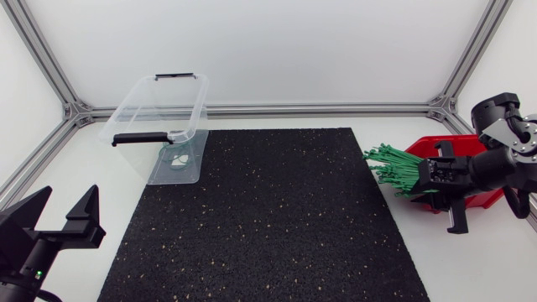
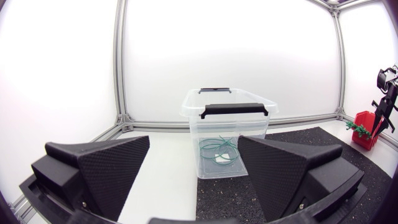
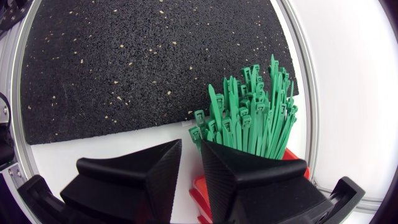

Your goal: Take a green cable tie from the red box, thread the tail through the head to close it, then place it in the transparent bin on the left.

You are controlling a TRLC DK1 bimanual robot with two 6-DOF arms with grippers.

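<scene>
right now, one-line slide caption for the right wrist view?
Right tool at the bundle of green cable ties fanning out of the red box, black mat just beyond.

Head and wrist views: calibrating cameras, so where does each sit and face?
Head: overhead, facing down on black speckled mat; left gripper, right gripper.
Left wrist: on left arm, facing across to transparent plastic bin; own gripper.
Right wrist: on right arm, facing down at green cable ties in red box; own gripper.
Shared: head and left wrist both show the bin.
</scene>
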